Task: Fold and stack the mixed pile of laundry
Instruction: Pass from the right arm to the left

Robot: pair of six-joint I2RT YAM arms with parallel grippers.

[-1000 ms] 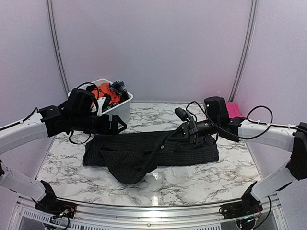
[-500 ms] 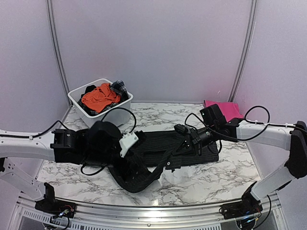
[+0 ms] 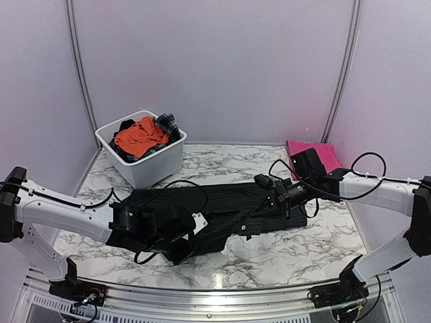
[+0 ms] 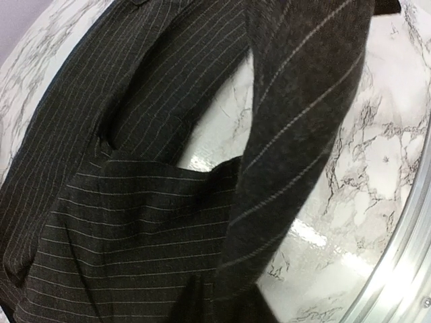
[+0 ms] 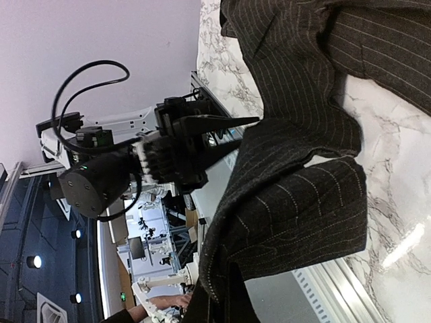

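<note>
Marble-patterned table (image 3: 269,259), white with grey veins.

Black pinstriped shirt (image 3: 229,205): biggest item. It lies as a long, low band across the middle of the table, running left to right between the two arms.
- Charcoal-black cloth with thin pale stripes.
- Several layers overlap, and the stripes run at different angles from layer to layer.
- Near-left end bunched and rumpled; right end flatter.
- Left wrist view: one strip arches up off the rest, and bare marble shows through the gap under it.
- Right wrist view: a flap with a clean hem is lifted clear of the tabletop.

White tub (image 3: 151,165): far-left corner, close behind the shirt.

Magenta-pink cloth (image 3: 322,153): far right, flat, smooth, behind the right arm.

Orange garment (image 3: 138,136): crumpled, heaped in the tub, reaching above its rim.

Right gripper (image 3: 271,200): low over the shirt's right part, jaws together and clamped on the pinstriped cloth.

Left gripper (image 5: 246,132): at the bunched near-left end. From the right wrist, its fingers (image 5: 215,122) show as two dark prongs with a narrow wedge between them and the cloth edge at their tips. Cannot tell whether they pinch it.

Dark plaid piece (image 3: 168,123): small, at the tub's back right, beside the orange.
</note>
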